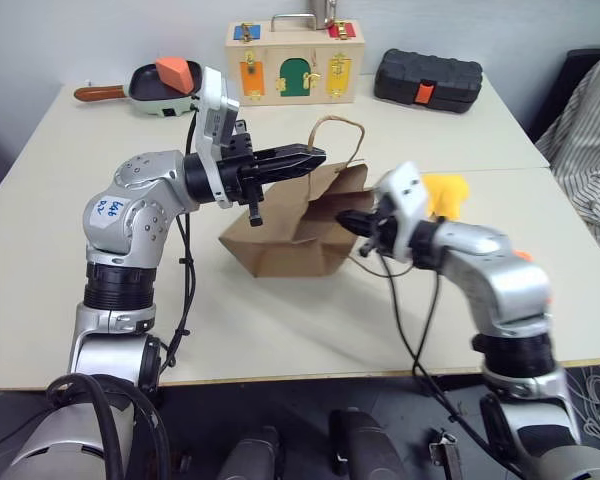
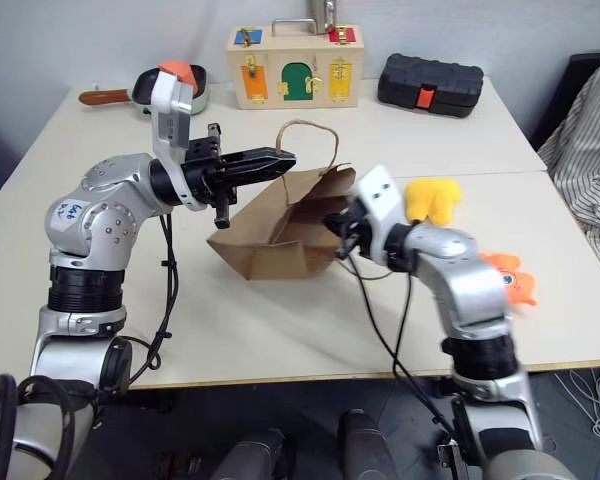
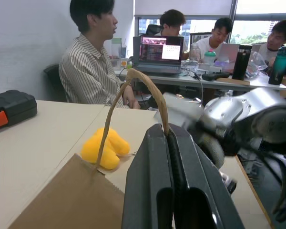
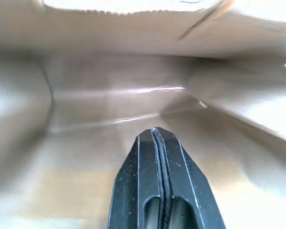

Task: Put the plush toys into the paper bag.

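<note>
Paper bag (image 1: pixel 300 235) tilted on worktop (image 1: pixel 280 320), unprinted. Left pincer (image 1: pixel 315 157) clenched on its handle (image 1: pixel 340 135); right pincer (image 4: pixel 157 136) clenched empty at bag mouth. Yellow toy (image 2: pixel 432 200), orange toy (image 2: pixel 510 278) outside.

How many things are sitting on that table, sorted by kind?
Plush toys: 2 (yellow plush toy, orange plush toy)
Paper bag: 1
Wooden box with coloured doors: 1
Black case: 1
Pan holding an orange block: 1
Total: 6
</note>
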`<action>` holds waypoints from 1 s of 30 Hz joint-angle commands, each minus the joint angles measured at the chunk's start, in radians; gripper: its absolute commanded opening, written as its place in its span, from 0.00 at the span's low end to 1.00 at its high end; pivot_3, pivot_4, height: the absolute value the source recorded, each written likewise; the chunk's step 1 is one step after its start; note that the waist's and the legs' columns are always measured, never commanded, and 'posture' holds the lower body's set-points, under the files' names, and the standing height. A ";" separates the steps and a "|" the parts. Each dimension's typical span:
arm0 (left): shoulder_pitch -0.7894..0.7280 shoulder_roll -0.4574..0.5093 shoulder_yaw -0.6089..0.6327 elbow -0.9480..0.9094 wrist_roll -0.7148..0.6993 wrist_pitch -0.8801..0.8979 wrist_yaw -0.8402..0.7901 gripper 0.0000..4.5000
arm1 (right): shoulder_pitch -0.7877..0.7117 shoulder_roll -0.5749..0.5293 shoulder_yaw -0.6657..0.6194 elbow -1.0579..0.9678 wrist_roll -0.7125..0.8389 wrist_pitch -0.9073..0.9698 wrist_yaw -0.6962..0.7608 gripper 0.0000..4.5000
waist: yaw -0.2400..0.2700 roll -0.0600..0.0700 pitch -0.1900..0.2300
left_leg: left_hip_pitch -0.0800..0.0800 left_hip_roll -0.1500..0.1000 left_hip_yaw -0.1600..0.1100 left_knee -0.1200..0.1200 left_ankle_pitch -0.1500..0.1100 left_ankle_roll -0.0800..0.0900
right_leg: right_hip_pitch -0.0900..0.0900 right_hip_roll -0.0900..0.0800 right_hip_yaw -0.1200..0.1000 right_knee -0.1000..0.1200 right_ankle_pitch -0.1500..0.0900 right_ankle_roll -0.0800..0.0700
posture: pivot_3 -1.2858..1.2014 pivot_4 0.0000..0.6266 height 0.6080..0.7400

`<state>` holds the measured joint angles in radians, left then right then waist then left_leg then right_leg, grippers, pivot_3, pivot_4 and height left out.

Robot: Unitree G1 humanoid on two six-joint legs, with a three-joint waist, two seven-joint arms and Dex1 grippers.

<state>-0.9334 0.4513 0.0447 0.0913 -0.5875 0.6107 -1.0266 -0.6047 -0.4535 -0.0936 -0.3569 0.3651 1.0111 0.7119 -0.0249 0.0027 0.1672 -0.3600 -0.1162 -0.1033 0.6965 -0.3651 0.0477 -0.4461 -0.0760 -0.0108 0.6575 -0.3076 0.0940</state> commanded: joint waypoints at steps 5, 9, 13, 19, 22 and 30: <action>0.000 0.007 0.008 -0.038 -0.017 -0.001 -0.003 0.00 | 0.058 -0.257 -0.359 -0.100 0.184 0.221 0.017 0.08 | 0.029 0.000 0.000 | -0.003 -0.001 0.000 0.001 0.000 0.001 | 0.000 0.000 0.001 -0.003 0.000 0.000 | 0.52 0.24 1.00; 0.006 0.004 0.002 -0.044 -0.019 0.001 -0.004 0.00 | 0.100 -0.363 -0.323 0.058 0.074 0.065 -0.037 0.36 | 0.035 0.000 0.000 | -0.005 -0.002 0.000 0.002 0.000 0.001 | -0.001 -0.001 0.002 -0.004 0.000 0.000 | 0.52 0.24 1.00; -0.001 -0.004 -0.005 -0.034 -0.014 -0.005 -0.004 0.00 | 0.006 -0.320 -0.191 0.361 -0.052 -0.121 -0.127 0.66 | 0.019 0.000 0.000 | -0.004 -0.002 0.002 0.002 0.000 0.001 | -0.001 -0.001 0.003 -0.002 0.000 0.000 | 0.52 0.24 1.00; -0.008 -0.004 -0.008 -0.037 -0.014 -0.004 -0.003 0.00 | -0.310 -0.174 -0.232 0.979 -0.097 -0.360 -0.322 0.99 | 0.006 0.001 0.001 | -0.002 -0.002 0.004 0.001 0.000 0.001 | -0.002 -0.001 0.005 0.000 0.000 0.000 | 0.52 0.24 1.00; -0.003 0.001 -0.007 -0.051 -0.017 0.000 0.001 0.00 | -0.450 -0.126 -0.320 1.231 -0.024 -0.384 -0.344 0.99 | -0.002 0.001 0.001 | -0.003 -0.002 0.004 0.001 0.000 0.001 | -0.003 -0.001 0.004 -0.001 0.000 0.000 | 0.52 0.24 1.00; 0.006 0.008 0.003 -0.062 -0.017 0.000 0.018 0.00 | -0.522 -0.080 -0.298 1.482 -0.071 -0.549 -0.409 0.71 | -0.004 0.001 0.001 | -0.005 -0.002 0.001 0.001 0.000 0.001 | -0.003 -0.001 0.001 -0.001 0.000 0.000 | 0.52 0.24 1.00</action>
<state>-0.9281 0.4485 0.0240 0.0647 -0.5895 0.6136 -1.0154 -1.1053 -0.5260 -0.3973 1.1158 0.3086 0.4915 0.3063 -0.0287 0.0034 0.1678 -0.3652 -0.1178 -0.1020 0.6979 -0.3647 0.0490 -0.4489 -0.0770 -0.0096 0.6562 -0.3077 0.0939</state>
